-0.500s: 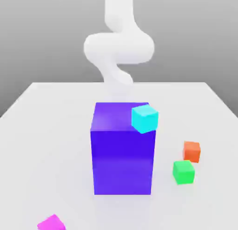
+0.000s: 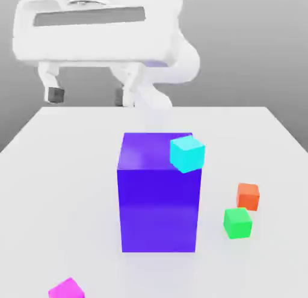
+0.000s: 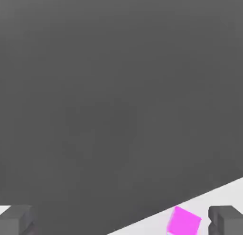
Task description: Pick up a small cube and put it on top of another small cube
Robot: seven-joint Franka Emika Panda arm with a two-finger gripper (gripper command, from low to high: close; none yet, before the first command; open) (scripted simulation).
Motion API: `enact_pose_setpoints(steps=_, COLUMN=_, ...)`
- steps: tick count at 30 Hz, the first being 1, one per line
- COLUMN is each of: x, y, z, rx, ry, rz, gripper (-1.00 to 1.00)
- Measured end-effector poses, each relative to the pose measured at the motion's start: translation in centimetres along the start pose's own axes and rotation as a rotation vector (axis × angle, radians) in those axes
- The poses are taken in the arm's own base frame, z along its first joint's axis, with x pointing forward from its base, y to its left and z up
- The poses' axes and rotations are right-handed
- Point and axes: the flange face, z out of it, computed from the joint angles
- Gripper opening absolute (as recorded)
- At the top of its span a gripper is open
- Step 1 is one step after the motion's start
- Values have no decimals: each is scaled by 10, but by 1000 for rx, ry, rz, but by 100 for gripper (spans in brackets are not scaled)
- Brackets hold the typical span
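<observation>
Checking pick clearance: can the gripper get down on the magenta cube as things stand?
Probably yes. The magenta cube sits alone on the table, well apart from the big blue block. The gripper hangs high with jaws open and empty; nothing stands over the cube.

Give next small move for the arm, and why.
Probably carry the open gripper toward the small magenta-pink cube and begin lowering over it. The fingers stand apart with nothing between them, high above the white table, while the cube lies free at the near edge, apart from the small bright green cube.
</observation>
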Motion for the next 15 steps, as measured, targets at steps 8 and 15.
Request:
enact_pose_setpoints(steps=8, x=21, y=44, z=142, rx=-185, ry=-74, rz=196, gripper=0)
enact_pose_setpoints(steps=15, x=16, y=103, z=256, rx=-329, ry=-135, rz=348, gripper=0)
